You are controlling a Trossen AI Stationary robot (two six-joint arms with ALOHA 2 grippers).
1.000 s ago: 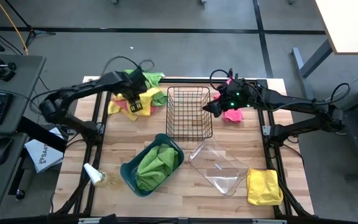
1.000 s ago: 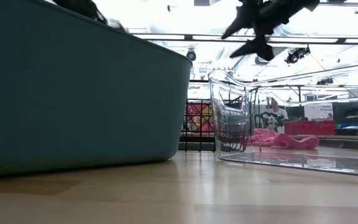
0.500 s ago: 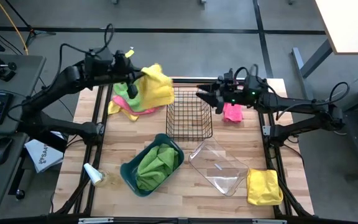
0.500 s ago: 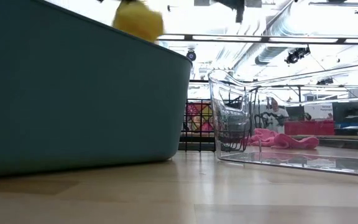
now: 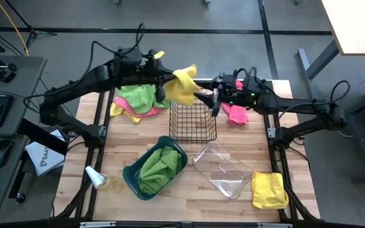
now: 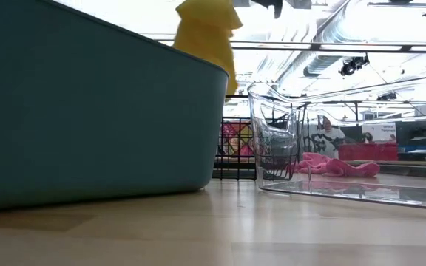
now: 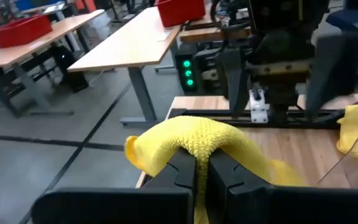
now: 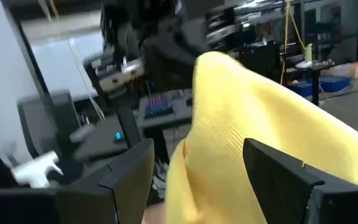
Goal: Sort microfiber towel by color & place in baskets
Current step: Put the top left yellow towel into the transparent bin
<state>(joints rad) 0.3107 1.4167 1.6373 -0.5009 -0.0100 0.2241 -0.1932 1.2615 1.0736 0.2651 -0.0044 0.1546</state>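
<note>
My left gripper (image 5: 168, 88) is shut on a yellow towel (image 5: 184, 84) and holds it in the air over the far edge of the black wire-mesh basket (image 5: 193, 118). In the low view the towel (image 6: 205, 37) hangs above the teal bin's rim (image 6: 198, 63). My right gripper (image 5: 208, 100) is open just right of the towel, and in its wrist view the towel (image 8: 241, 112) shows between its two fingers. The teal bin (image 5: 132, 174) holds a green towel (image 5: 159, 166). The clear bin (image 5: 224, 168) lies near the table's near edge. My left gripper pinches a fold of the yellow towel (image 7: 205, 140) between its two shut fingers (image 7: 182, 171). The cloth arches over the fingertips and drops to both sides. The towel is lifted clear of the table and hangs slack. My right gripper: I cannot tell whether its open fingers (image 8: 278, 174) touch the towel.
A pile of green, pink and yellow towels (image 5: 135, 101) lies at the far left of the table. A pink towel (image 5: 236, 114) lies right of the wire basket. Another yellow towel (image 5: 269, 190) sits at the near right corner. A small bottle (image 5: 95, 177) lies near left.
My left gripper has lifted the yellow towel off the pile and carried it toward the table's right, up to the wire basket's far edge. The towel now hangs clear of the pile. My right gripper has risen from beside the pink towel and moved left toward the yellow towel.
</note>
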